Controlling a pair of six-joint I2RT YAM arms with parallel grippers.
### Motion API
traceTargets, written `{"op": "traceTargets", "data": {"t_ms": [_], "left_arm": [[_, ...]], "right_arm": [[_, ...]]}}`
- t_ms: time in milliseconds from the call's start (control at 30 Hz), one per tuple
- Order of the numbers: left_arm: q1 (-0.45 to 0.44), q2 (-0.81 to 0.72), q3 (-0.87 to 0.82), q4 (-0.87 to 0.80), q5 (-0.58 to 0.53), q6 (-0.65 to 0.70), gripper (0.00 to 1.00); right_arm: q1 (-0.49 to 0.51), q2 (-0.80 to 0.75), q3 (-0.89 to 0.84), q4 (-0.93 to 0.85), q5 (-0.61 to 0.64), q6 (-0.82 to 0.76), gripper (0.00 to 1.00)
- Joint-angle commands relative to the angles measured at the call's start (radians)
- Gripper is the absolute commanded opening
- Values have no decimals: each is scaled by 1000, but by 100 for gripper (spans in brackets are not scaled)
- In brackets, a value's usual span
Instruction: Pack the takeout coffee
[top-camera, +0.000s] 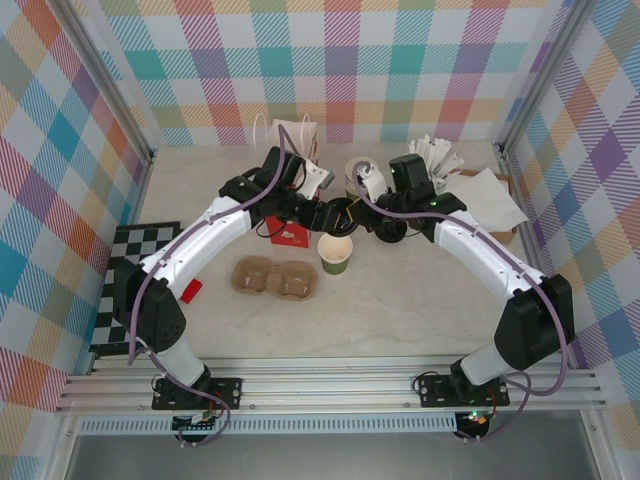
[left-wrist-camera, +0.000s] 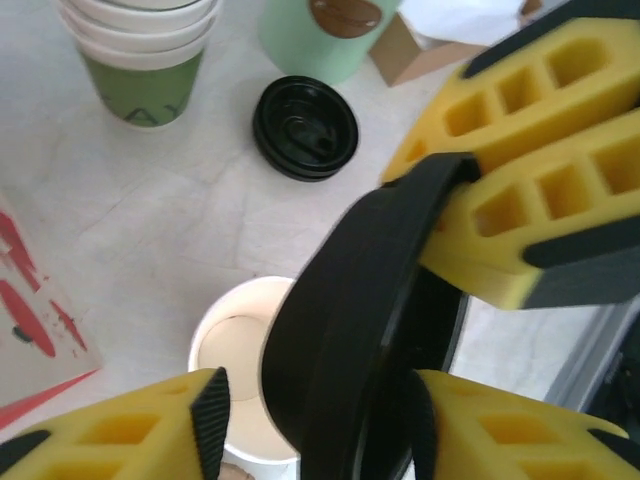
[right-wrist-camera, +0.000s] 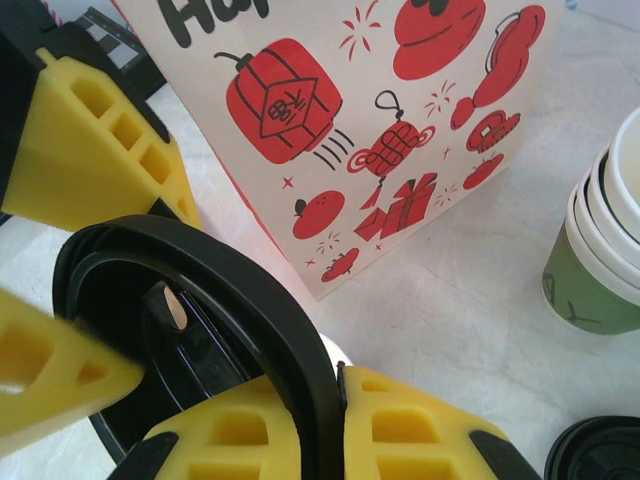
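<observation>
Black lid (right-wrist-camera: 240, 280) clenched in my right claw (right-wrist-camera: 335, 395) right by the open cream-green cup (left-wrist-camera: 235, 335), next to red-printed bag (right-wrist-camera: 400, 130) reading "Ha…"; left claw (left-wrist-camera: 315, 405) straddles lid, can't tell if gripping

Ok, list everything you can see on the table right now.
open cup: one, cream over green, table centre
held lid: one, black, tilted above the open cup
loose lid: at least one, black, by the cup stack
cup stack: one, cream and green, far side
mint pot: one, mint green, beside the cup stack
cardboard box: one, brown, right of the mint pot
paper bag: one, white with red prints, left of the open cup
cup carrier: one, brown, near side, left of the open cup
checkered mat: one, dark and pale, left edge
right claw: one, yellow fingers, shut on the held lid's rim
left claw: one, yellow fingers, open either side of the held lid
</observation>
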Motion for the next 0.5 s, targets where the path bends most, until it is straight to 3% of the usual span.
{"op": "traceTargets", "data": {"t_ms": [0,100,200,267,333,400,467], "left_arm": [[-21,-39,-28,31,-104,-1,42],[-44,-45,-48,41,-186,0,30],[-44,-73,-84,85,-199,-18,23],[-44,-81,-93,97,-190,-32,17],[-44,-81,-99,101,-181,-50,9],[-43,-79,-103,108,-176,-80,2],[-44,-77,-103,115,-175,-125,0]], "right_arm": [[11,18,52,-87,-3,3,0],[17,21,60,-93,-21,27,0],[17,24,75,-105,-25,41,0],[15,20,73,-88,-44,114,6],[14,1,48,-27,-70,180,19],[14,-25,12,45,-85,259,50],[13,-56,-39,128,-63,352,58]]}}
